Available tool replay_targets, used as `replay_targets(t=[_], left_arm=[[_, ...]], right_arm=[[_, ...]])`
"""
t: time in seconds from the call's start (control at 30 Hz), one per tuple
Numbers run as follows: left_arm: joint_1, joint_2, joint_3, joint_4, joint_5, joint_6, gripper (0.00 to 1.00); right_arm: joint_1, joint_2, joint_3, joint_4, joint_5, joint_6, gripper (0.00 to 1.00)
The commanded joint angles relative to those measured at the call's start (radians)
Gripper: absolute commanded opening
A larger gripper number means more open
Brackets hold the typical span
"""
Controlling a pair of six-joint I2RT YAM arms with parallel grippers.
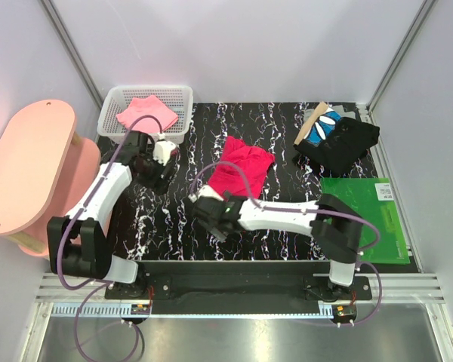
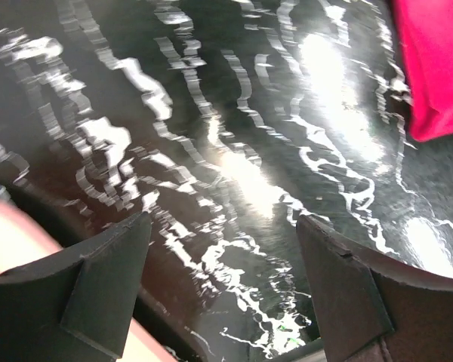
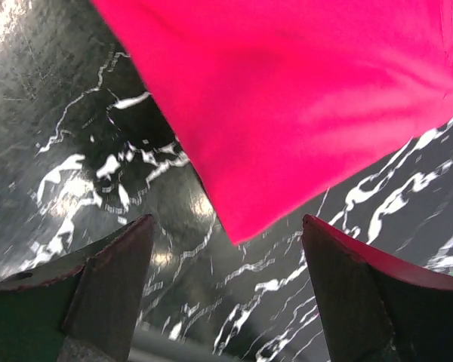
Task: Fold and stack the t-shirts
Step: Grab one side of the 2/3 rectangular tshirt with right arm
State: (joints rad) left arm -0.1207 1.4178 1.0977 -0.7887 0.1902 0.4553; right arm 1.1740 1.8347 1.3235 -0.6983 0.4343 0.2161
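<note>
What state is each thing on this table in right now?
red t-shirt, loosely folded, rumpled, lying mid-table.
pink t-shirt, folded, inside the white basket.
black t-shirt, bunched at the far right.
blue-and-white t-shirt, folded, against the black one.
green mat, lying flat.
left end effector, open, empty.
right end effector, open, empty, by the red shirt's corner.

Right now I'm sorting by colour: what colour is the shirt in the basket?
The shirt is light pink; the top external view shows it best.
</note>
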Motion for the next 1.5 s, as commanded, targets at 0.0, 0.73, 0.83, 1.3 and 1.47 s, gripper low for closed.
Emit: replay_targets(t=[0.0,0.73,0.83,1.3,1.47], left_arm=[[0.033,-0.029,0.031,-0.014,0.043,-0.036,0.84],[0.119,-0.017,0.145,-0.050,0.092,-0.119,0.84],[0.119,-0.010,0.149,-0.049,0.088,-0.121,0.84],[0.141,-0.028,0.176,-0.055,0.069,-0.121,0.84],[0.139,-0.048,0.183,-0.066,0.061,-0.118,0.84]], right_arm=[[0.082,0.089,0.036,0.066,0.289,-0.093,0.88],[0.112,0.334,0.048,0.172,0.345,-0.104,0.73],[0.107,0.350,0.039,0.180,0.334,-0.098,0.60],[0.099,0.273,0.176,0.028,0.120,-0.067,0.00],[0.163,0.235,0.373,-0.189,0.003,-0.032,0.00]])
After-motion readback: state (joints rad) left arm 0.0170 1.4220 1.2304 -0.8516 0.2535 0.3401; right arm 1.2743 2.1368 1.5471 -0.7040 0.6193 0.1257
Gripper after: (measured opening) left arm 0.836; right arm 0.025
